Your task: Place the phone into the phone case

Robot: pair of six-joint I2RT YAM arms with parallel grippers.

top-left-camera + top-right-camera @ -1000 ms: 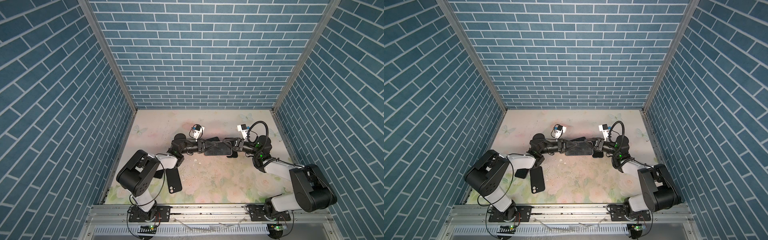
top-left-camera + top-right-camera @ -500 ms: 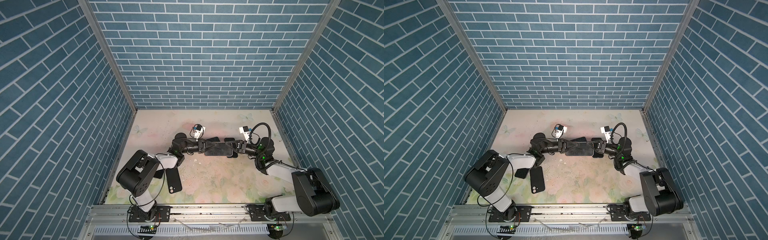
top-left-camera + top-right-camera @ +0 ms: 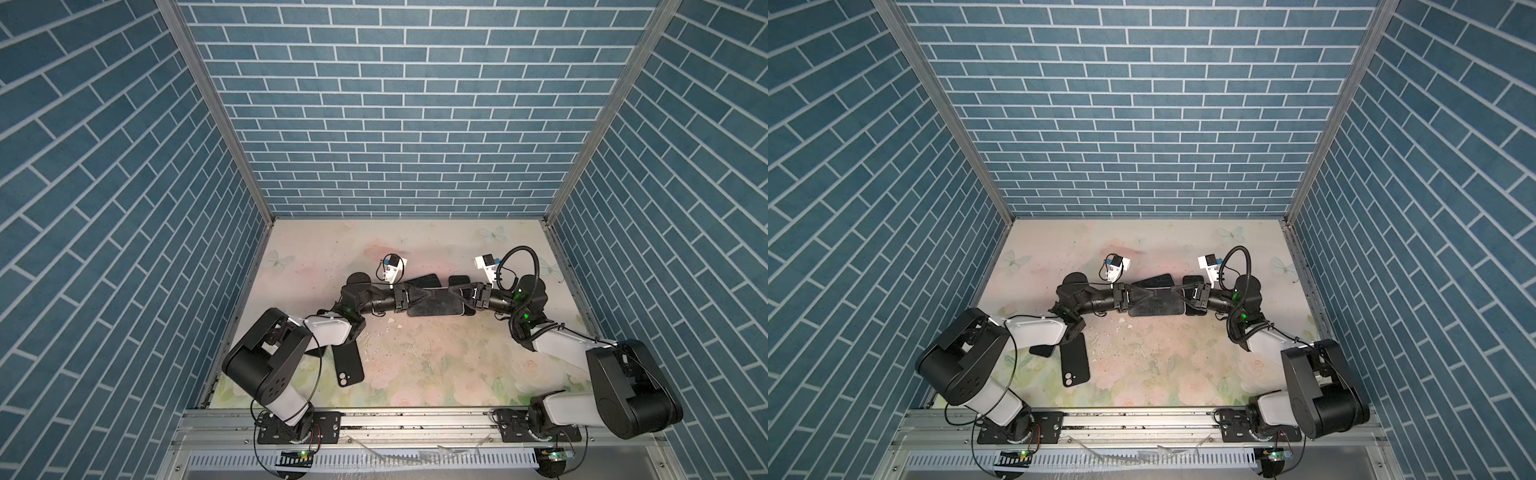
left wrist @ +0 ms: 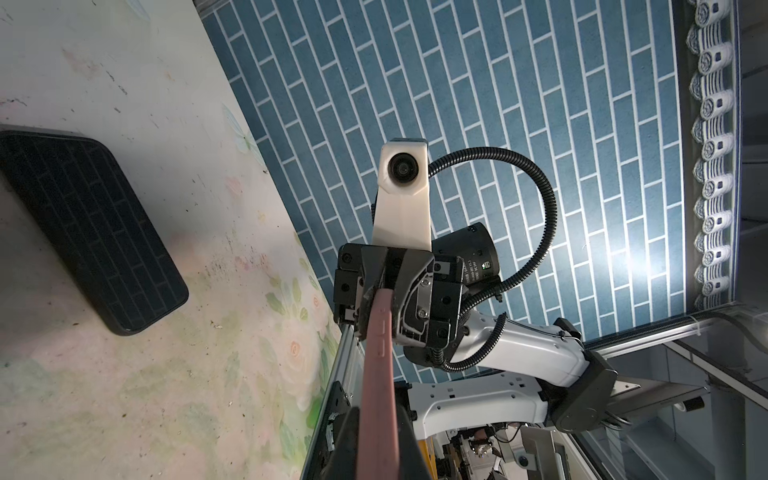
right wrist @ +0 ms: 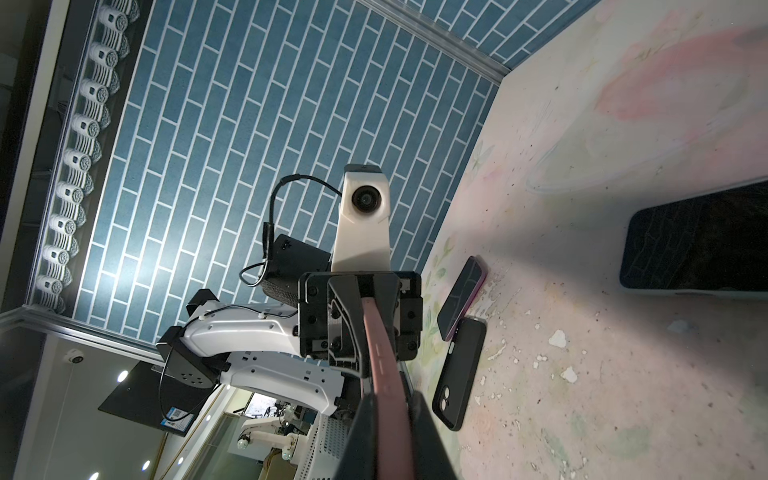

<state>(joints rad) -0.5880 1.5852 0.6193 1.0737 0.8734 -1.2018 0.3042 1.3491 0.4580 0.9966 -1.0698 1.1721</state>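
The left tool [image 3: 429, 294] and the right tool [image 3: 452, 291] face each other. Each is clamped tight on one short end of the pink-edged, dark-faced phone [image 3: 436, 308], which spans flat between them over the floral-printed counter [image 3: 415, 365]. Both wrist views show the jaws pinching its pink rim.

The black soft phone case with a camera cut-out [image 3: 347, 366] lies on the counter well apart from the left tool, back beside the white left arm [image 3: 328, 332]. Just beside the case is a purple-edged phone [image 5: 461, 297], half hidden under that arm.

A dark glossy slab [image 3: 424, 279] rests on the counter just beyond the left tool, and a second dark slab [image 3: 460, 280] just beyond the right tool.
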